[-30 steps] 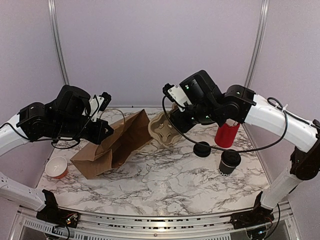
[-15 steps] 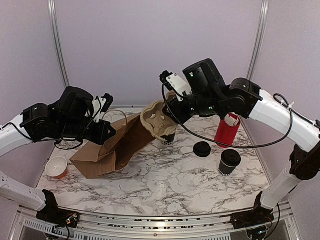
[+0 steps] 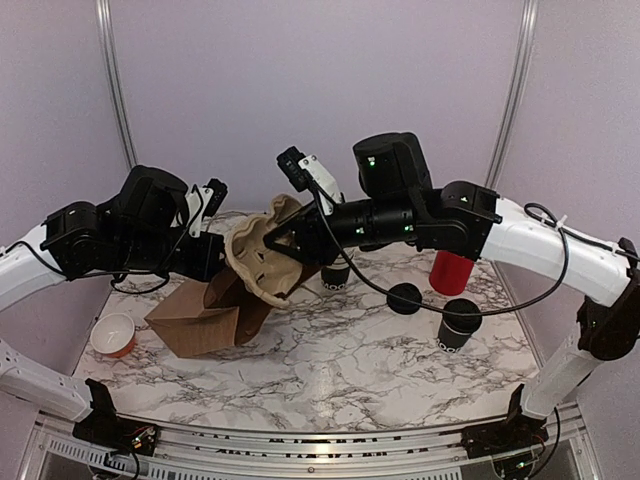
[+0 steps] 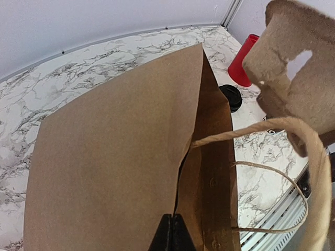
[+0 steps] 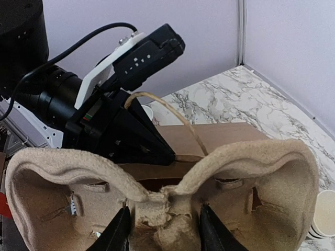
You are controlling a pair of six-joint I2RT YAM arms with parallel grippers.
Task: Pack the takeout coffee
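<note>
So far nothing is packed: the left gripper (image 4: 170, 226) is clamped on the rim of the paper bag (image 4: 115, 157), while the right gripper (image 5: 163, 230) grips the pulp cup carrier (image 3: 262, 260) at the bag's mouth. The takeout coffee (image 3: 460, 325) stands unloaded on the surface (image 3: 330, 350), near right.

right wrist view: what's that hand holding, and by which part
The right hand grips the pulp cup carrier at the middle of its edge, between two cup wells.
</note>
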